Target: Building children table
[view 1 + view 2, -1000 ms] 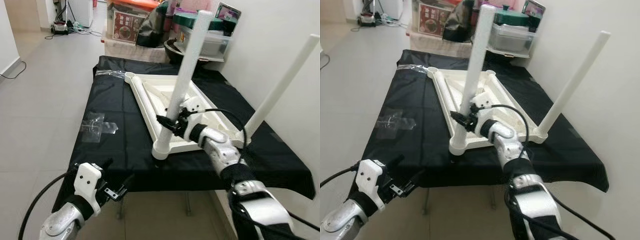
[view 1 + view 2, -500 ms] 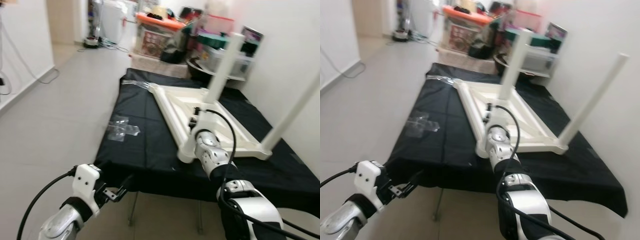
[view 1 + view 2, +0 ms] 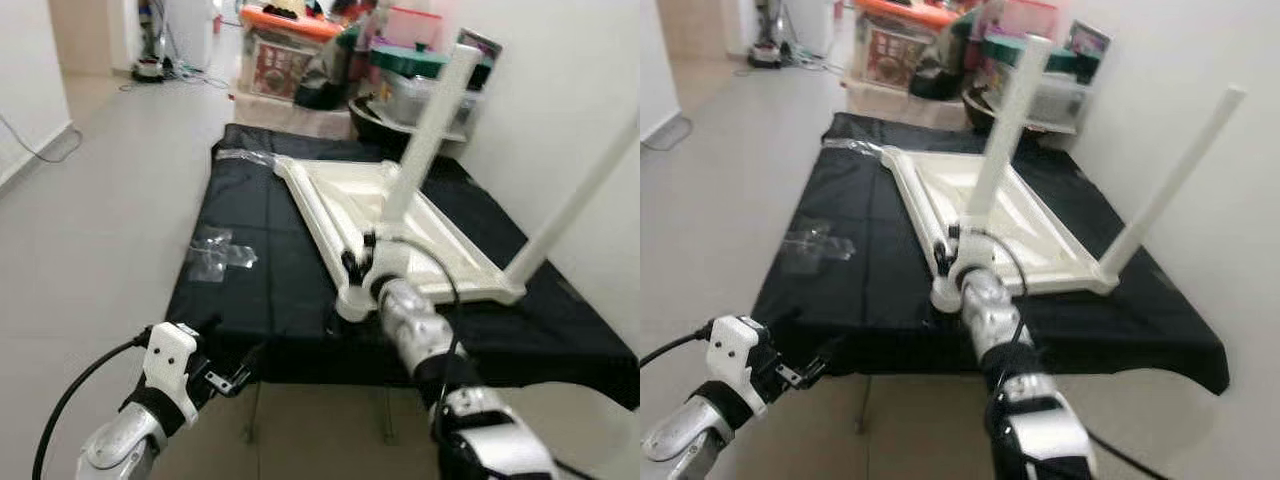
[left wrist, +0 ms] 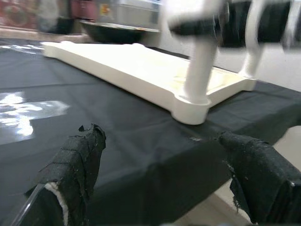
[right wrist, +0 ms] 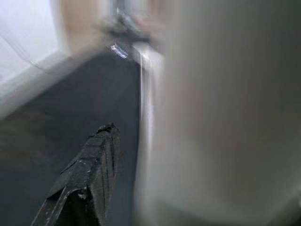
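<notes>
My right gripper is at the foot of the near white leg, its black fingers either side of the tube; I cannot tell whether they grip it. That leg stands in a corner of the upturned tabletop on the black cloth. My left gripper hangs low before the cloth's near edge, fingers spread wide.

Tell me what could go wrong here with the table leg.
The right gripper sits low on the near leg, which leans; if it isn't seated in its corner socket, it may tip or pop out. The tabletop lies near the edge of the black cloth, so a push could slide it off.
</notes>
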You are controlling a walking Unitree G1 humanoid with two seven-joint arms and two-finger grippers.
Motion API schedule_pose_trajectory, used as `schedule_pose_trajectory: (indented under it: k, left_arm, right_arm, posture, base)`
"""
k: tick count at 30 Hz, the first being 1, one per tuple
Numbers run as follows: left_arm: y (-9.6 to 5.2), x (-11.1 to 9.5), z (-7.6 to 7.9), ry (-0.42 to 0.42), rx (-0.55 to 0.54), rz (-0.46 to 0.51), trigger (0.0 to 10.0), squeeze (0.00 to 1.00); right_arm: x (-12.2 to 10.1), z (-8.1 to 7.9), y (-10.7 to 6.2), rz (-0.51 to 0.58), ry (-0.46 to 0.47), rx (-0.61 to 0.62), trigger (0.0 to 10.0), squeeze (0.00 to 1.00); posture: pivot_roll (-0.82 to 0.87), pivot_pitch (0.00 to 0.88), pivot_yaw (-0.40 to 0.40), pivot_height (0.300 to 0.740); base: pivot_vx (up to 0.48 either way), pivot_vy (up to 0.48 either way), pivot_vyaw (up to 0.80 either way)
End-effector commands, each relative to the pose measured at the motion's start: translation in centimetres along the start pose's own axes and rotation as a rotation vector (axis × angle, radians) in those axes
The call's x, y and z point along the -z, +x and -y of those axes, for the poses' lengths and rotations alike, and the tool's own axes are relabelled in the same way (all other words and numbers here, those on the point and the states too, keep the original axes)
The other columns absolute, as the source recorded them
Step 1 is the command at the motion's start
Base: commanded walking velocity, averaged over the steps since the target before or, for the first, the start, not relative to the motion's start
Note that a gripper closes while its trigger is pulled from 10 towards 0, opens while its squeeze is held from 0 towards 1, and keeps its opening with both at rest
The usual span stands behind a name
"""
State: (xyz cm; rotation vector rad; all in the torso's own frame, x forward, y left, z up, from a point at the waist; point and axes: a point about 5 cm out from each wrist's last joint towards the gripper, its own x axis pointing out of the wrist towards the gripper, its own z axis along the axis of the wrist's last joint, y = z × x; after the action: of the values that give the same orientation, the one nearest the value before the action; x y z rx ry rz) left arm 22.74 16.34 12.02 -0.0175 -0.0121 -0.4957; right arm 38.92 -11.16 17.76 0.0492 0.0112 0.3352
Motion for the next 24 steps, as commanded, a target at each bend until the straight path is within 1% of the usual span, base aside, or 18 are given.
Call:
schedule_pose_trajectory:
  k: [1,2,3,5,8,9,11,12,13,14,15,16,18,19,20,21,22,24]
  left_arm:
    - [0.2,0.3,0.3,-0.024,0.007,-0.003,10.0,0.0]
    - [0.2,0.3,0.3,-0.024,0.007,-0.003,10.0,0.0]
    - [0.2,0.3,0.3,-0.025,0.009,-0.001,10.0,0.0]
    - [0.2,0.3,0.3,-0.026,0.013,0.0,10.0,0.0]
    - [0.1,0.3,0.3,-0.026,0.013,0.0,10.0,0.0]
    - [0.1,0.3,0.3,-0.026,0.011,0.001,10.0,0.0]
    - [0.0,0.4,0.3,-0.025,0.007,0.001,10.0,0.0]
    - [0.0,0.4,0.3,-0.025,0.007,0.001,10.0,0.0]
    - [0.0,0.4,0.3,-0.025,0.006,0.001,10.0,0.0]
    - [0.0,0.4,0.3,-0.025,0.006,0.001,10.0,0.0]
    - [0.0,0.4,0.4,-0.025,0.006,-0.001,10.0,0.0]
    - [0.0,0.4,0.4,-0.024,0.007,-0.001,10.0,0.0]
    - [0.0,0.4,0.4,-0.024,0.007,-0.001,10.0,0.0]
    - [0.0,0.4,0.4,-0.024,0.008,-0.002,10.0,0.0]
    - [0.0,0.4,0.4,-0.024,0.008,-0.002,10.0,0.0]
    - [-0.1,0.4,0.4,-0.025,0.009,-0.001,10.0,0.0]
    - [-0.1,0.4,0.5,-0.026,0.009,0.001,10.0,0.0]
    - [-0.1,0.4,0.5,-0.026,0.009,0.001,10.0,0.0]
  right_arm:
    - [-0.8,-0.6,-0.3,0.043,-0.016,-0.185,10.0,0.0]
    - [-0.8,-0.6,-0.3,0.043,-0.016,-0.185,10.0,0.0]
    - [-0.7,-0.5,-0.7,0.031,-0.039,-0.307,10.0,0.0]
    - [0.6,-0.7,-1.4,-0.036,-0.096,-0.472,10.0,0.0]
    - [1.0,-0.9,-1.6,-0.057,-0.111,-0.521,10.0,0.0]
    - [1.8,-1.5,-1.6,-0.089,-0.121,-0.56,7.8,0.0]
    - [3.2,-2.4,-1.4,-0.139,-0.155,-0.578,7.7,0.0]
    - [3.2,-2.4,-1.4,-0.139,-0.155,-0.578,7.7,0.0]
    - [3.7,-2.6,-1.3,-0.163,-0.175,-0.572,6.2,0.0]
    - [3.7,-2.6,-1.3,-0.163,-0.175,-0.572,6.2,0.0]
    - [4.0,-2.7,-1.0,-0.178,-0.171,-0.548,4.2,0.0]
    - [4.1,-2.5,-0.7,-0.2,-0.168,-0.487,0.0,0.0]
    - [4.1,-2.5,-0.7,-0.2,-0.168,-0.487,0.0,0.0]
    - [4.2,-2.3,-0.6,-0.213,-0.162,-0.454,0.0,0.0]
    - [4.2,-2.3,-0.6,-0.213,-0.162,-0.454,0.0,0.0]
    - [4.1,-1.0,-0.1,-0.232,-0.119,-0.239,0.0,0.0]
    - [4.4,1.3,-0.2,-0.27,-0.075,0.055,0.0,0.0]
    - [4.4,1.3,-0.2,-0.27,-0.075,0.055,0.0,0.0]
  posture:
    - [0.19,0.0,-0.219,0.74]
    - [0.19,0.0,-0.219,0.74]
    - [0.19,0.0,-0.218,0.74]
    - [0.2,0.0,-0.228,0.74]
    - [0.2,0.0,-0.229,0.74]
    - [0.2,0.0,-0.229,0.74]
    - [0.2,0.0,-0.229,0.74]
    - [0.2,0.0,-0.229,0.74]
    - [0.2,0.0,-0.229,0.74]
    - [0.2,0.0,-0.229,0.74]
    - [0.22,0.0,-0.234,0.74]
    - [0.22,0.0,-0.235,0.74]
    - [0.22,0.0,-0.235,0.74]
    - [0.22,0.0,-0.235,0.74]
    - [0.22,0.0,-0.235,0.74]
    - [0.21,0.0,-0.233,0.74]
    - [0.21,0.0,-0.234,0.74]
    - [0.21,0.0,-0.234,0.74]
  base:
    - [0.0,0.0,0.0]
    - [0.0,0.0,0.0]
    - [0.0,0.0,0.0]
    - [0.0,0.0,0.0]
    - [0.0,0.0,0.0]
    - [0.0,0.0,0.0]
    - [0.0,0.0,0.0]
    - [0.0,0.0,0.0]
    - [0.0,0.0,0.0]
    - [0.0,0.0,0.0]
    - [0.0,0.0,0.0]
    - [0.0,0.0,0.0]
    - [0.0,0.0,0.0]
    - [0.0,0.0,0.0]
    - [0.0,0.0,0.0]
    - [0.0,0.0,0.0]
    - [0.0,0.0,0.0]
    - [0.0,0.0,0.0]
